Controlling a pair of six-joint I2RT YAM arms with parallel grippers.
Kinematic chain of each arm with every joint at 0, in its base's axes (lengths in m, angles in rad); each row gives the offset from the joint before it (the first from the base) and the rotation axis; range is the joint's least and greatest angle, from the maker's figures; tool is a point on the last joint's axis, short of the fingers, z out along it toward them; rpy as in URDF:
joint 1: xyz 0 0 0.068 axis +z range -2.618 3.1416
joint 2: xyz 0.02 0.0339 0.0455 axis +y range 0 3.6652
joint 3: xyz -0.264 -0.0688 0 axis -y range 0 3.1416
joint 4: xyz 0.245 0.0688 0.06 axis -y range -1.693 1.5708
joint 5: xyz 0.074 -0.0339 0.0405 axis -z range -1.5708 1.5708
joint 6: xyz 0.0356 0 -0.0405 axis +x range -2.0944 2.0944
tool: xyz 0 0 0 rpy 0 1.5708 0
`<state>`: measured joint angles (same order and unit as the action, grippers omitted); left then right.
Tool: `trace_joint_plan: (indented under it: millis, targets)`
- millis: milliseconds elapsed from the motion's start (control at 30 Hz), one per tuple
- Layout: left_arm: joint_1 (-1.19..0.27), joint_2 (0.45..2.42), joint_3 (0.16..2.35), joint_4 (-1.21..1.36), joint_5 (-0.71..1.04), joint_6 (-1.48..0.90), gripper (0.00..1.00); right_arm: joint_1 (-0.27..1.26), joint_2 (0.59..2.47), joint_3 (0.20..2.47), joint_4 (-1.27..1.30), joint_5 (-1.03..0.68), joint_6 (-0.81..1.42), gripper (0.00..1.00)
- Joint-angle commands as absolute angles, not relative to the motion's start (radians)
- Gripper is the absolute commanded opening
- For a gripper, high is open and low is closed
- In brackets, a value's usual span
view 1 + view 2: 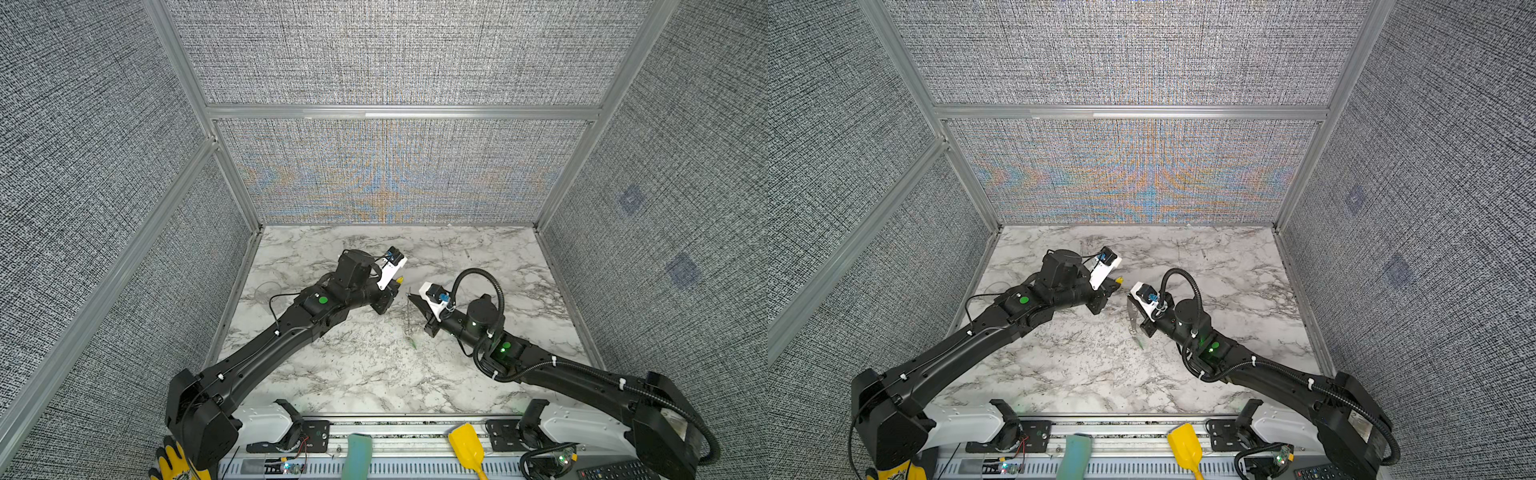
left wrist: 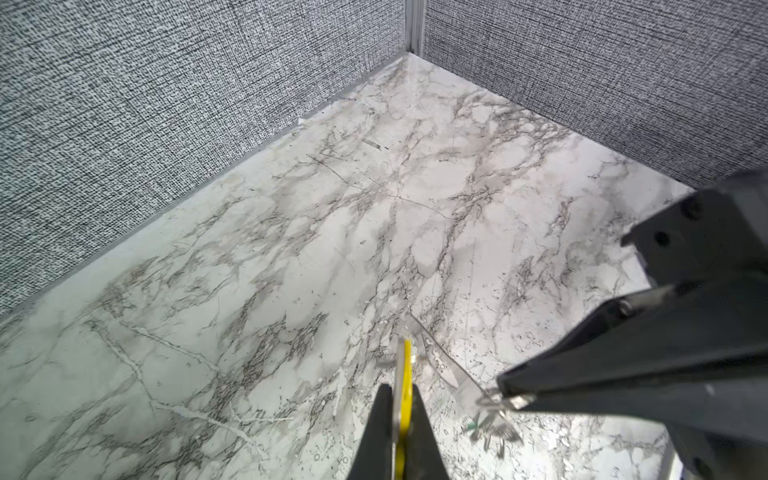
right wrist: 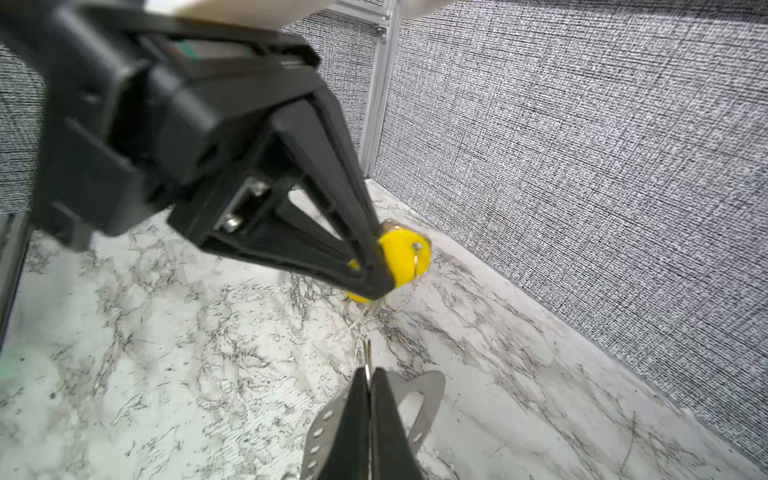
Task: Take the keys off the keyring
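My left gripper [image 2: 401, 388] is shut on the yellow key [image 2: 404, 365], pinching it edge-on; it shows in a top view [image 1: 400, 280] and in the right wrist view [image 3: 401, 253] with its small wire ring. Just right of it, my right gripper [image 3: 368, 372] is shut on a thin metal edge of the grey keyring [image 3: 430, 399]. The keyring hangs below those jaws above the table [image 1: 409, 318] [image 1: 1131, 313]. A green key [image 1: 412, 343] [image 2: 471, 426] dangles at its lower end. Whether the yellow key's ring still links to the keyring I cannot tell.
Grey fabric walls close in the marble table [image 1: 353, 374] on three sides. A faint clear round object [image 1: 266, 293] lies near the left wall. On the front rail sit a yellow scoop [image 1: 465, 446], a teal piece [image 1: 359, 455] and a yellow glove [image 1: 170, 461].
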<state>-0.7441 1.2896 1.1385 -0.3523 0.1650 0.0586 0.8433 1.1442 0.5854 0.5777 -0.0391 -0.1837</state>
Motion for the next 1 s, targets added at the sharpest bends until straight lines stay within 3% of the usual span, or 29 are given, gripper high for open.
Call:
trace_joint_plan:
  millis: [0,433,967]
  targets:
    - [-0.743,1.296,1.139,-0.335,0.166,0.049,0.00,0.842,1.134,0.574,0.689,-0.072,-0.191,0.00]
    - [-0.742,1.266,1.066,-0.285,0.165,0.052,0.00,0.824,1.141,0.574,0.722,-0.081,-0.160,0.00]
    - [-0.691,1.289,0.891,-0.192,0.172,0.043,0.00,0.765,1.031,0.552,0.438,-0.038,-0.195,0.00]
